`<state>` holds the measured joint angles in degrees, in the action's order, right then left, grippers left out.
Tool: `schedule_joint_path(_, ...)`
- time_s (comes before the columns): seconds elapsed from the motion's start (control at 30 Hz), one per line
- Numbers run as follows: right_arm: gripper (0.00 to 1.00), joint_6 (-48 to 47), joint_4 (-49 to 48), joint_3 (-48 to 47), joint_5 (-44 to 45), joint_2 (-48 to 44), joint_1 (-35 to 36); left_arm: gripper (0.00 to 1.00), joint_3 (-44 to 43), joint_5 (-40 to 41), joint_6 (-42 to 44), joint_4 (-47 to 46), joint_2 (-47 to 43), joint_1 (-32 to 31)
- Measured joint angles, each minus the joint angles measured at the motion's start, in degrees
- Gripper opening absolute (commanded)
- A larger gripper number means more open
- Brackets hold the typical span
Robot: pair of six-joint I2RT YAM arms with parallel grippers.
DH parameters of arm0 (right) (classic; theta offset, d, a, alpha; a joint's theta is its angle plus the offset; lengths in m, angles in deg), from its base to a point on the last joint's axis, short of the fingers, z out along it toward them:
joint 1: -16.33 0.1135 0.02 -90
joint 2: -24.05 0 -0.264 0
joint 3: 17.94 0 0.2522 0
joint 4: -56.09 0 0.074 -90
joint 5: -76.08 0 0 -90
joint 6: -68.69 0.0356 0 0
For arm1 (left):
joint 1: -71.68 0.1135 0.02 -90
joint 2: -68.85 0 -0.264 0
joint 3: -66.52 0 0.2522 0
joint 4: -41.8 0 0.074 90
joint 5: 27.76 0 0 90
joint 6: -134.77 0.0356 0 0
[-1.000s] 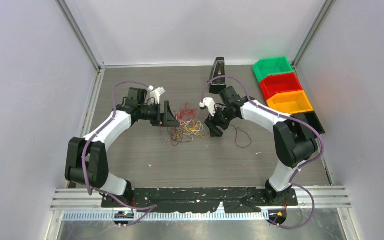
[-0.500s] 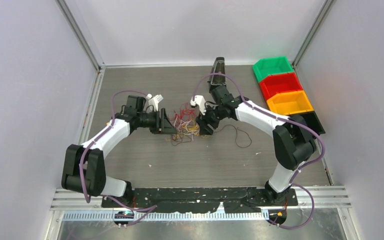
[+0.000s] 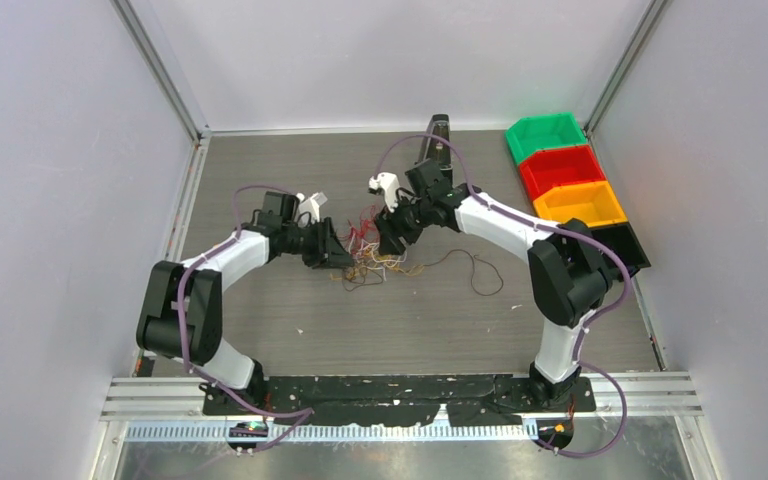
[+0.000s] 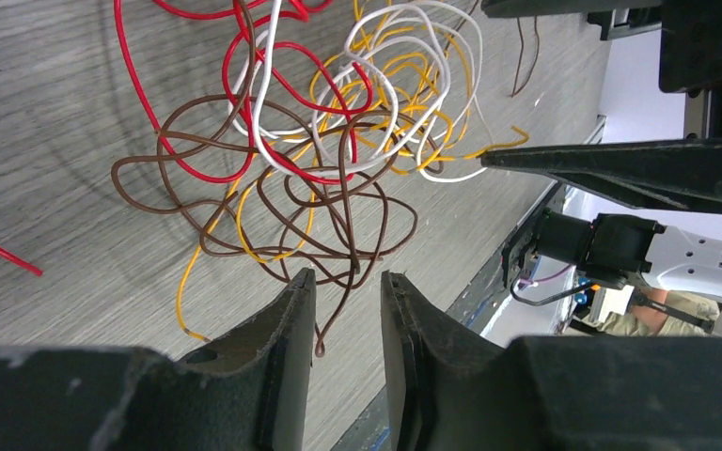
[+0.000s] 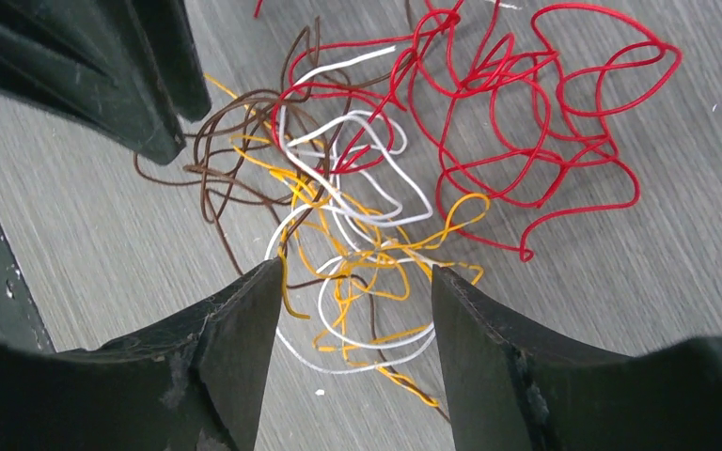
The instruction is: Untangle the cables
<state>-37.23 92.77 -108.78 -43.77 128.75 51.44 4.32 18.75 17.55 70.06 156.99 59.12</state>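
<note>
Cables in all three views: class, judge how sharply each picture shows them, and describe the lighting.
Left wrist: the cables are crisp, strand by strand, with faint soft shadows. Right wrist: the cables are equally sharp and evenly lit. Top external: the cables are small, strands merging; light even, no glare.

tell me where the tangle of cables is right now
In the top view the tangle of cables lies on the table between the left gripper and the right gripper, with the coloured bins off to its right.
</note>
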Motion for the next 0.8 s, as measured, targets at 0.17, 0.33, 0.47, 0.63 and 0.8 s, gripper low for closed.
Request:
schedule_joint_path(0.17, 0.69, 2.64, -0.66, -2.29, 0.76, 2.34, 0.20, 0.31, -0.07, -0.09, 0.61, 0.37, 0.42, 0.15)
schedule_joint_path(0.33, 0.70, 3.41, -0.66, -3.72, 1.62, 3.56, 0.96, 0.29, 1.62, -0.15, 1.51, 0.59, -0.57, 0.26)
schedule_joint_path(0.47, 0.70, 3.39, -0.66, -4.72, 2.89, 5.16, 1.81, 0.26, 2.38, -0.24, 2.19, 0.92, -0.55, 0.26)
schedule_joint_path(0.63, 0.71, 3.02, -0.57, -4.83, 4.85, 7.56, 2.47, 0.00, 2.40, -0.61, 2.75, 0.94, -0.35, 0.26)
schedule_joint_path(0.8, 0.68, 2.38, -0.61, -4.85, 7.93, 9.14, 2.95, 0.00, 2.01, -3.19, 3.87, 1.77, -2.58, 0.26)
